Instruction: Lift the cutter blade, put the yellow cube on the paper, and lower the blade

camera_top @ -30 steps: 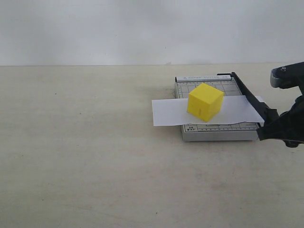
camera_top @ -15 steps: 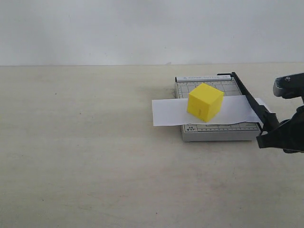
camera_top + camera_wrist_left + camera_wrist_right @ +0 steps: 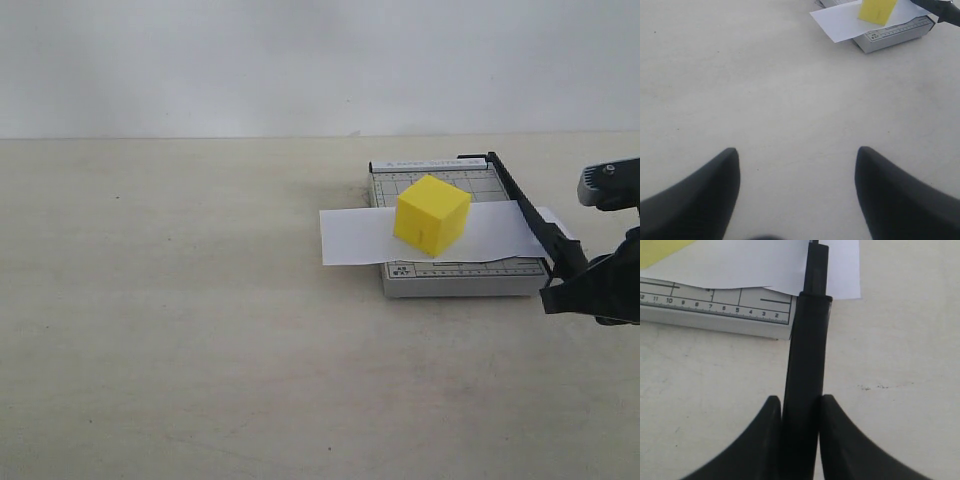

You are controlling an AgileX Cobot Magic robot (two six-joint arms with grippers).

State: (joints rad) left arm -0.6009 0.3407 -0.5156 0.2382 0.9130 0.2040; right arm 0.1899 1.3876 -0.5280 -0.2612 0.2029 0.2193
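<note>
In the right gripper (image 3: 800, 399) the cutter blade (image 3: 810, 330) is clamped; ahead of it, the yellow cube (image 3: 432, 214) is seated on the paper (image 3: 350, 235); the left gripper (image 3: 797, 149) is spread apart.

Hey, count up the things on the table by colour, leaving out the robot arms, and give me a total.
Yellow: 1, the yellow cube
White: 1, the paper
Grey: 1, the cutter board
Black: 1, the cutter blade
Total: 4
</note>
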